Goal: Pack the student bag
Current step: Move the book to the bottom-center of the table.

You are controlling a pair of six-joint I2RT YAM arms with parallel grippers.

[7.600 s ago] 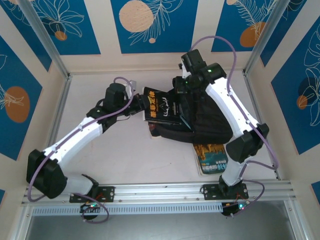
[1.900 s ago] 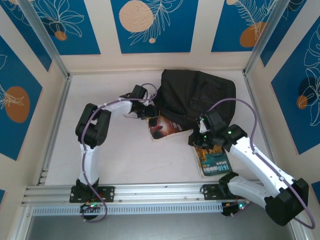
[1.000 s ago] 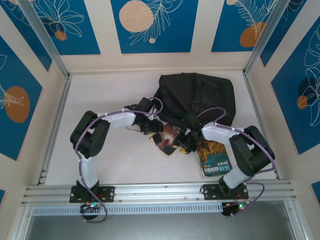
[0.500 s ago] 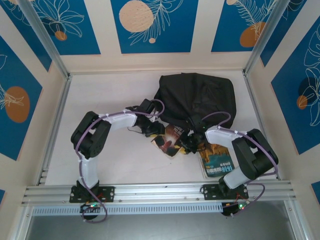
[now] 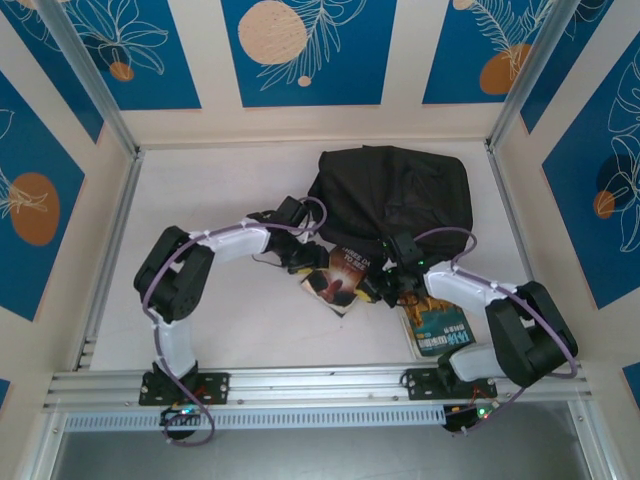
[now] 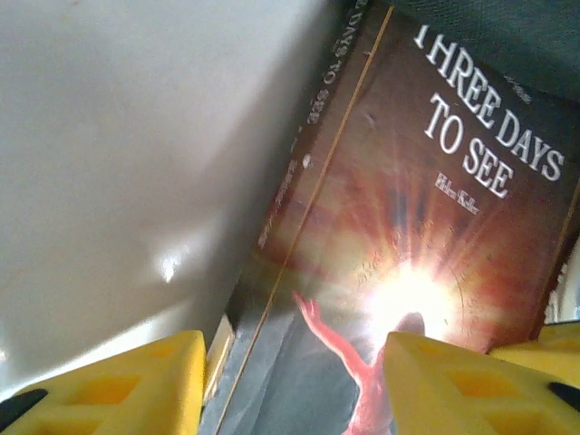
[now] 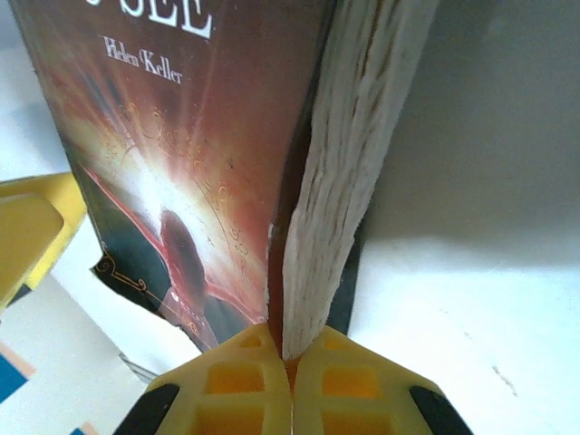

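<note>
Yikes, right gripper (image 7: 290,349) pinches the book (image 7: 181,163) by its cover only, left gripper (image 6: 290,362) spread at the spine, so it could flop loose before reaching the student bag (image 5: 395,190).

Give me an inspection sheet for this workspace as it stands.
Surface: white table, no spills seen.
Job's things: student bag slumped at the far side; Three Days to See book at its near edge.
Clutter: teal book lying by the right arm.
Grippers: left gripper open, fingers apart at the book's spine side; right gripper shut on the book's cover.
Cables: purple cables looped along both arms.
Surroundings: blue leaf-pattern panels, aluminium rail.
</note>
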